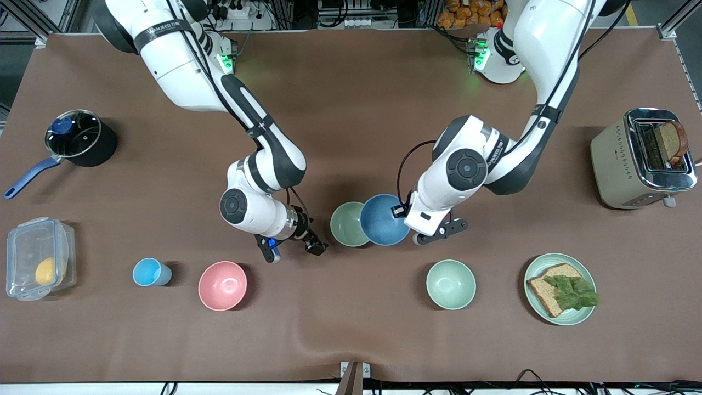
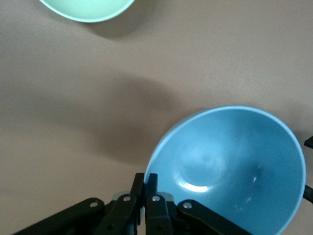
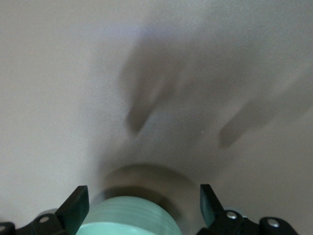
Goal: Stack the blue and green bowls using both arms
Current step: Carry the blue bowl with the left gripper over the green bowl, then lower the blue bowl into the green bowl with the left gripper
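The blue bowl (image 1: 382, 220) is gripped by its rim in my left gripper (image 1: 407, 212) and held tilted, its edge overlapping the green bowl (image 1: 347, 224) beside it mid-table. In the left wrist view my fingers (image 2: 152, 182) are shut on the blue bowl's (image 2: 234, 166) rim, with its shadow on the cloth below. My right gripper (image 1: 316, 246) is open and holds nothing, close beside the green bowl toward the right arm's end. In the right wrist view the green bowl's outer wall (image 3: 127, 215) shows between the open gripper (image 3: 142, 205).
A paler mint bowl (image 1: 451, 284) (image 2: 88, 7), a pink bowl (image 1: 222, 285), a light-blue cup (image 1: 149, 272) and a mint plate with bread (image 1: 560, 288) sit nearer the front camera. A toaster (image 1: 641, 159), a pot (image 1: 77, 137) and a plastic box (image 1: 38, 258) stand at the table's ends.
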`<state>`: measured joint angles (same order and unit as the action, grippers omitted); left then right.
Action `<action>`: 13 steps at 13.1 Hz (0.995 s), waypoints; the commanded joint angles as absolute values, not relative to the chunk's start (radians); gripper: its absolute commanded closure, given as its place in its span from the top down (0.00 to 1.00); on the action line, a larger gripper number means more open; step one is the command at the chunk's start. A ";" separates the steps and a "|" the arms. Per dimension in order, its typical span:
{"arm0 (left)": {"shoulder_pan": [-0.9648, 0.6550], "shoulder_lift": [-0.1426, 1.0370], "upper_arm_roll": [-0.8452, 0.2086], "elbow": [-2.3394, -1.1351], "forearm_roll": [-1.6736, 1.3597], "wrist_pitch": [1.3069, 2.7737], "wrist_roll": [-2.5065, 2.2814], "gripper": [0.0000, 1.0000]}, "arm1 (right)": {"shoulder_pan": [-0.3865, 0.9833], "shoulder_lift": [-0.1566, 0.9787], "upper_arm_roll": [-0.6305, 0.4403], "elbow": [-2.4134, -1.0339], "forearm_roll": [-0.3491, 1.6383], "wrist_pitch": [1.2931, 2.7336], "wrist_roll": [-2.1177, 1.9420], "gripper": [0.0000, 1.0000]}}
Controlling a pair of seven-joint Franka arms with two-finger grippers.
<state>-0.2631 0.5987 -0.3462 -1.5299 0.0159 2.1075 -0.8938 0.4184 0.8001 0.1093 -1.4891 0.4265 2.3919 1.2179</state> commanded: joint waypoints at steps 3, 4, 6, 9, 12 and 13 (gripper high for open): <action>-0.339 0.661 -0.330 -1.505 0.070 2.198 -1.017 0.00 | 0.485 0.836 0.065 -1.466 0.399 2.460 1.307 1.00; -0.347 0.673 -0.330 -1.505 0.087 2.224 -1.058 0.00 | 0.494 0.838 0.054 -1.466 0.397 2.459 1.304 1.00; -0.371 0.687 -0.330 -1.505 0.103 2.250 -1.101 0.00 | 0.495 0.842 0.052 -1.466 0.379 2.459 1.302 1.00; -0.382 0.693 -0.330 -1.505 0.106 2.253 -1.111 0.00 | 0.506 0.848 0.052 -1.466 0.368 2.459 1.304 1.00; -0.388 0.716 -0.330 -1.505 0.106 2.286 -1.112 0.00 | 0.508 0.848 0.052 -1.466 0.361 2.459 1.304 1.00; -0.391 0.722 -0.330 -1.505 0.107 2.290 -1.112 0.00 | 0.508 0.848 0.052 -1.466 0.362 2.459 1.305 1.00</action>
